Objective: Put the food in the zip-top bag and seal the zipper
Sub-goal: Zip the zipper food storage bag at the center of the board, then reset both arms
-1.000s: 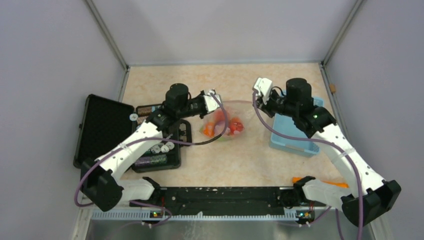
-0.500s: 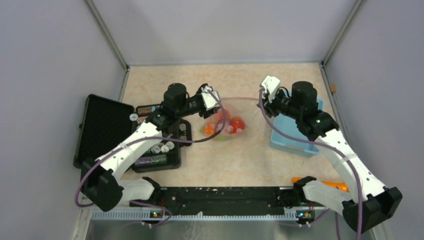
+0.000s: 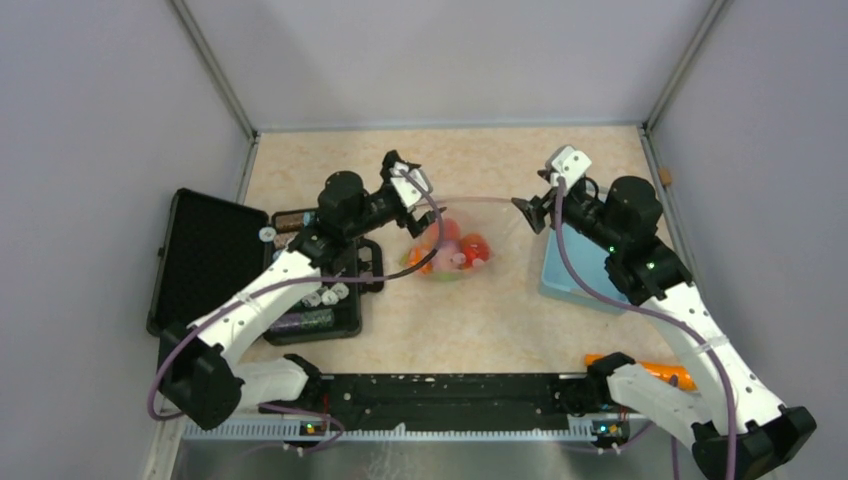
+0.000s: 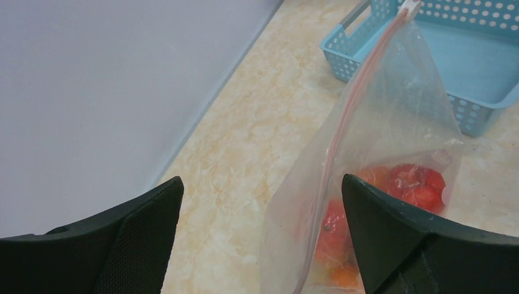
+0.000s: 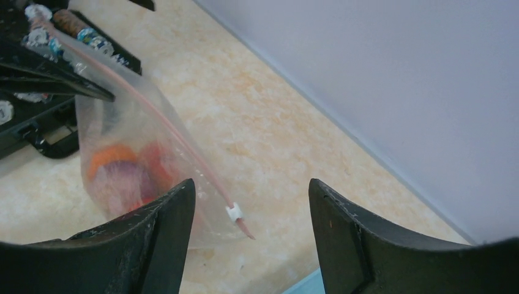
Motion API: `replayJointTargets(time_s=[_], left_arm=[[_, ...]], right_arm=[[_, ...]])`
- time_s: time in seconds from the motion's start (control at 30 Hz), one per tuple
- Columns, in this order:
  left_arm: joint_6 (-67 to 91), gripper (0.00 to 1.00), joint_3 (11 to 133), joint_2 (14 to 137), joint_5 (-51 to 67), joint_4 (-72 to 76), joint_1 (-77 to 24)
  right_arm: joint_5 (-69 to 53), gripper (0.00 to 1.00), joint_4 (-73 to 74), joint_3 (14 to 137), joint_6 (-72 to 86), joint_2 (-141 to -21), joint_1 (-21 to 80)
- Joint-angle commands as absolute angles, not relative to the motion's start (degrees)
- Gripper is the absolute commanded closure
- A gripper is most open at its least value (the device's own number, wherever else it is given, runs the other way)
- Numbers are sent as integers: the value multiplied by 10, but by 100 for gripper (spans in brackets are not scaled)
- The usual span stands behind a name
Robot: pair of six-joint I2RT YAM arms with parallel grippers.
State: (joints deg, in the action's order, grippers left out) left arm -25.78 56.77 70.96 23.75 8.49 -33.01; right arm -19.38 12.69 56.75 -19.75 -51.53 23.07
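Standing at centre frame, the zip-top bag (image 3: 455, 232) holds the food (image 3: 462, 250), its zipper (image 3: 470, 201) running as one line to the slider (image 5: 234, 212) at its right end. My left gripper (image 4: 262, 184) and right gripper (image 5: 251, 184) both gape around it, so sealing looks finished.

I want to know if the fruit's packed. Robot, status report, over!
Left gripper open, astride zip-top bag. Right gripper open, astride bag's slider end. Food inside, slider at end of zipper. Nothing in the way.
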Motion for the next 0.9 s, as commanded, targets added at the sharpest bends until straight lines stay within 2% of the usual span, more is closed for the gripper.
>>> replayJointTargets(time_s=[0.0, 0.13, 0.3, 0.43, 0.63, 0.77, 0.87], left_arm=[[-212, 1, 540, 651, 191, 158, -327], [-150, 1, 523, 599, 160, 171, -324], [-44, 1, 496, 541, -15, 212, -323], [-8, 1, 515, 519, -128, 147, -309], [109, 1, 540, 540, -127, 37, -196], [233, 1, 592, 591, -130, -90, -120], [265, 1, 611, 614, -169, -137, -109]], right_arm=[[-114, 33, 39, 552, -138, -504, 227], [-23, 30, 10, 539, -95, -513, 223], [36, 25, -39, 517, -34, -518, 197], [64, 16, -55, 507, 49, -525, 158], [16, 14, -33, 504, 151, -553, 81], [3, 13, -43, 483, 207, -554, 41], [-5, 11, -41, 479, 235, -565, 19]])
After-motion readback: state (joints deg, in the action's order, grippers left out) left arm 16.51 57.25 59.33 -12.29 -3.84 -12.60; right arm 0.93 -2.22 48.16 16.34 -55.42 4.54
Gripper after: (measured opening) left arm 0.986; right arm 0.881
